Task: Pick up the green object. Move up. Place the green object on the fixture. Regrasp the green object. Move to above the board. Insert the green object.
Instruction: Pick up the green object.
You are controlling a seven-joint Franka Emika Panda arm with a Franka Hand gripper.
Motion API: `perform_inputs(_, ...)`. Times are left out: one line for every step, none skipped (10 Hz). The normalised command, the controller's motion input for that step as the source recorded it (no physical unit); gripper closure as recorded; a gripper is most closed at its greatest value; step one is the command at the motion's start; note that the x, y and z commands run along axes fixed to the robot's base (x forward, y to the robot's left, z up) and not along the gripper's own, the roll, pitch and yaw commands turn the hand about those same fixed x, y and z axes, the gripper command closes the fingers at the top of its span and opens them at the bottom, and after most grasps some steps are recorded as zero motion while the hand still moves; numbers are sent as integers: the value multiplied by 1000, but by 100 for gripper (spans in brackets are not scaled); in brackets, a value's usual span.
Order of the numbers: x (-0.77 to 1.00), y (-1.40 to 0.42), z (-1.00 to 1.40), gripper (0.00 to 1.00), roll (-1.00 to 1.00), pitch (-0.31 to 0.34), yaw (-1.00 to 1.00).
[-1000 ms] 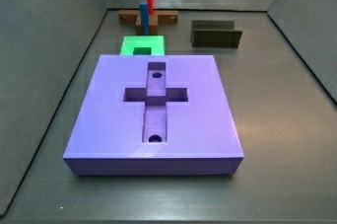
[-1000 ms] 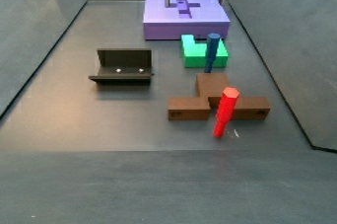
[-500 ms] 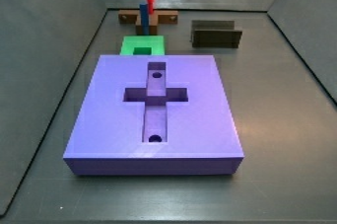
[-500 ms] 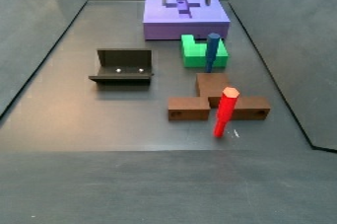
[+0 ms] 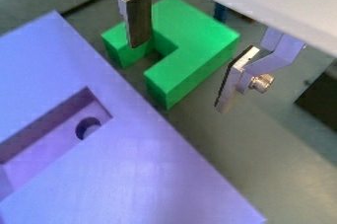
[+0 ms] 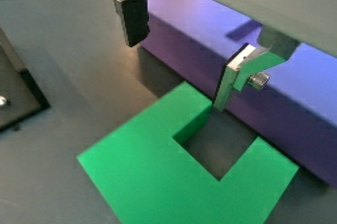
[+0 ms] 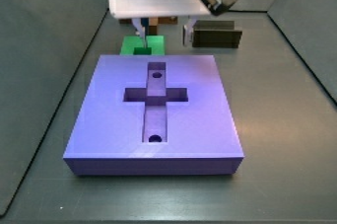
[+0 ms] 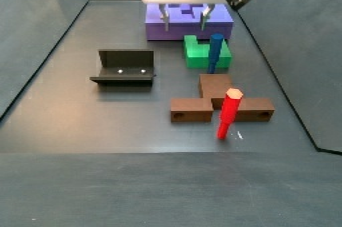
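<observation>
In both side views the board [image 7: 156,110] is the largest thing. It lies flat on the grey surface [image 8: 94,121], with its cross-shaped recess and two small round holes turned up, so that a piece can go in from above.

Next in size is the robot's white wrist body, which hangs low over the far end of the board. Under it the end effector [image 6: 184,55] is spread wide and holds nothing. In both wrist views the silver fingers [image 5: 132,16] are still higher than the green object [image 5: 178,45] without touching it. I judge this is the approach for the first pick: the jaws are set apart so that they can go down around one arm of the U shape.

The brown block [image 8: 221,101] with a red post and a blue post by it sits well apart from the board and looks to be no part of this task.

The fixture [image 8: 124,68] stands alone on the surface, with its open side free, probably so the piece can be put down there and taken again.

The green object lies flat on the surface just beside the short end of the board. I cannot tell if it touches the board. Its notch is turned up and free.
</observation>
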Motion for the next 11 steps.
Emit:
perform_inputs(0,-129,-266,0,496,0,-3)
perform_inputs(0,-183,-111,0,500,19,-9)
perform_inputs(0,-191,-37,0,500,36,0)
perform_inputs(29,-83,-66,0,309,69,0)
perform_inputs(0,63,-231,0,189,50,0)
perform_inputs(0,197,-171,0,210,67,0)
perform_inputs(0,174,-249,0,159,39,0)
perform_inputs(0,0,-263,0,60,0,-29)
perform_inputs(-57,0,-294,0,0,0,-80)
perform_inputs(-49,0,-277,0,0,0,-97)
perform_inputs(-46,0,-226,0,0,0,-103)
